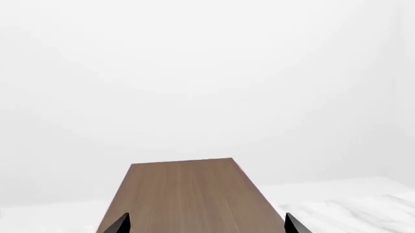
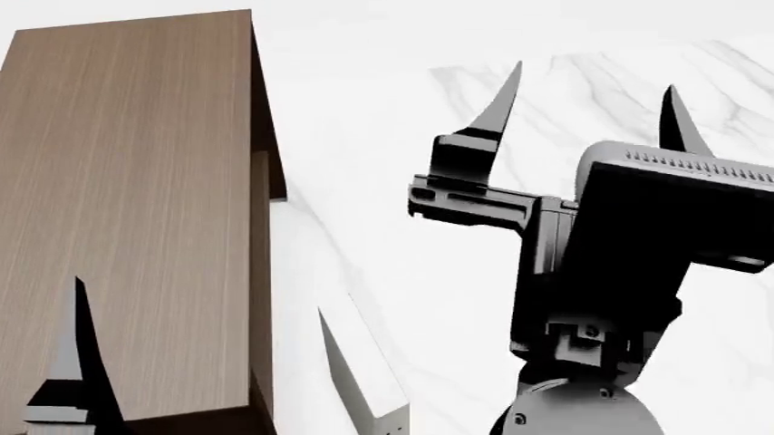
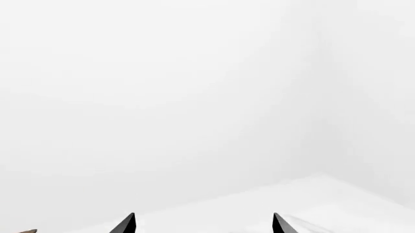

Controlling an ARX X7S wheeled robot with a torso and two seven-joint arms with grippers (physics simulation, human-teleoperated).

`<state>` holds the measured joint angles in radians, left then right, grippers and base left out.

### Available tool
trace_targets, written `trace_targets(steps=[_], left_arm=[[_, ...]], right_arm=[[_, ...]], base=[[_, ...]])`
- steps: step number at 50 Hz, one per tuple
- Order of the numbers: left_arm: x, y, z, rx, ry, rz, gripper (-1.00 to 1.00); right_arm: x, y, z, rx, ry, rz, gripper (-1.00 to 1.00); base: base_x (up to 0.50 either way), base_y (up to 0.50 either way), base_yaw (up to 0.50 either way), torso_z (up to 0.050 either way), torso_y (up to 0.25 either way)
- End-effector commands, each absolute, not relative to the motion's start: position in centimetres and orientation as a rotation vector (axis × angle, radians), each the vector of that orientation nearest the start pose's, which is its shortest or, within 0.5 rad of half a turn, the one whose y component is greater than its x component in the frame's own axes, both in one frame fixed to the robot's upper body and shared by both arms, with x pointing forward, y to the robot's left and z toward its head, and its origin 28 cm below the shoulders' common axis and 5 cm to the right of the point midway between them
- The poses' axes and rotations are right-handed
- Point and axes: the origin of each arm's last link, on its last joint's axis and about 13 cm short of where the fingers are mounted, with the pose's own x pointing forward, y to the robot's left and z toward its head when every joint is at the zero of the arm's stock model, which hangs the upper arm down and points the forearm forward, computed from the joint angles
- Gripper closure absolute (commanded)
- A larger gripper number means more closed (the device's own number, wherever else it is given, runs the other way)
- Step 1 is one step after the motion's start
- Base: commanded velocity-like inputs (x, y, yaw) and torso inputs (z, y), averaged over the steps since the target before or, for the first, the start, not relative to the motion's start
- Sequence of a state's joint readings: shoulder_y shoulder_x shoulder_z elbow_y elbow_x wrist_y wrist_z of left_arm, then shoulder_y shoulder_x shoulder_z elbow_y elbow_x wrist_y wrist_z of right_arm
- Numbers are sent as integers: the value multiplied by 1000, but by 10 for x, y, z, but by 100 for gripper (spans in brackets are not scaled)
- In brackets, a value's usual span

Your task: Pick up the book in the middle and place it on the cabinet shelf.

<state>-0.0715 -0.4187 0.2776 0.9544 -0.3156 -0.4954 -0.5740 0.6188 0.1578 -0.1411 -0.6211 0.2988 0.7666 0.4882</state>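
**Count of what shows**

One cabinet shelf (image 2: 127,227) stands in the head view, a tall wood-grain box with a flat top. Two grippers are visible: the left gripper (image 2: 199,358) and the right gripper (image 2: 593,100). Each has two dark pointed fingers, four in all. One white marbled floor (image 2: 400,208) lies under everything. One white book shows in the head view.
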Motion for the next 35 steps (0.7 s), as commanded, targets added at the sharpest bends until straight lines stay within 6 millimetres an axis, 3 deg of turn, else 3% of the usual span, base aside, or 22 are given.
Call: trace_targets(steps=[1,5,6,16,23,26,28,35], left_arm=[[162,196,164,-4,-377,20,-100],[163,197,164,-10,-375,20,-100],[162,196,165,-11,-375,18,-100],[161,198,168,-14,-382,19,-100],[161,198,168,-14,-381,22,-100],[161,198,168,-13,-385,23,-100],[160,198,170,-11,-391,25,-100],[159,200,173,-21,-397,31,-100]], right_arm=[[323,-81,280,137,-319,-268,-100],[355,-83,274,80,-210,-383,-100],[364,-83,272,132,-144,-412,-100],[394,-83,277,196,-101,-693,-100],[410,-87,275,161,-30,-854,-100],[412,-86,275,145,6,-893,-100],[414,-86,273,33,20,-956,-100],[416,-85,264,-6,114,-1050,-100]], base=[[0,0,0,0,0],[0,0,0,0,0],[0,0,0,0,0],[0,0,0,0,0],[0,0,0,0,0],[0,0,0,0,0],[0,0,0,0,0],[0,0,0,0,0]])
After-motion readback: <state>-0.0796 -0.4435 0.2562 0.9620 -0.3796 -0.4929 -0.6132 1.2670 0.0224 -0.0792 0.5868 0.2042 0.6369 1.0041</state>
